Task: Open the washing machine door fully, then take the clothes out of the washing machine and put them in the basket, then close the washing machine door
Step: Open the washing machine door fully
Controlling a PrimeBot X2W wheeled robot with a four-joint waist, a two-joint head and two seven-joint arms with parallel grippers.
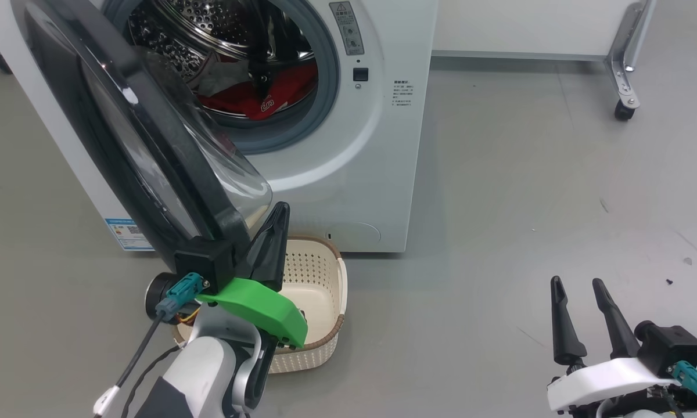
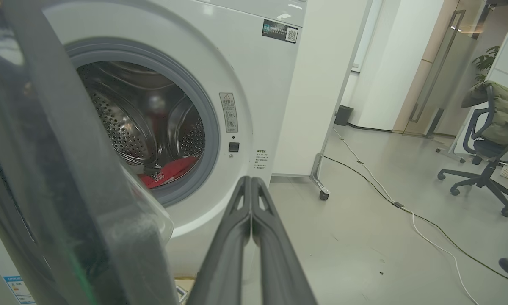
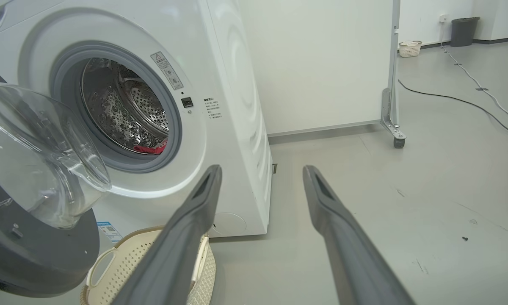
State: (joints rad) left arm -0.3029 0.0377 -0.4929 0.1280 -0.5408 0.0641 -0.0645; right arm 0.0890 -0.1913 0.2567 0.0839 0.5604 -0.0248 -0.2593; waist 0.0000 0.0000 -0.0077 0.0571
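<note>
Door [image 1: 151,145] on the washing machine [image 1: 377,145] is swung out partway, hinged on the left in the head view. It stands nearly edge-on to the camera, its black rim running from upper left down to lower right, and the clear glass bowl bulges right, back toward the drum mouth. The door's lower edge hangs right over the basket [image 1: 325,278], which sits on the floor just in front of the machine, long side running roughly along the machine's front.

Left gripper [image 1: 280,212] has its fingers pressed tight together with nothing between them, pointing up right next to the door's bottom edge and the glass. Can't tell if it's actually touching. Tight spot there: door, basket and arm all crowd together.

Clothes [image 1: 261,96] are in the drum, a red heap lying across the bottom and reaching the grey ring at the front.

Right gripper [image 1: 577,283] is spread wide, holding nothing, over bare floor [image 1: 528,191] well to the right of the machine. Lots of room on that side, out to a wheeled panel foot [image 1: 623,110] at the back.
</note>
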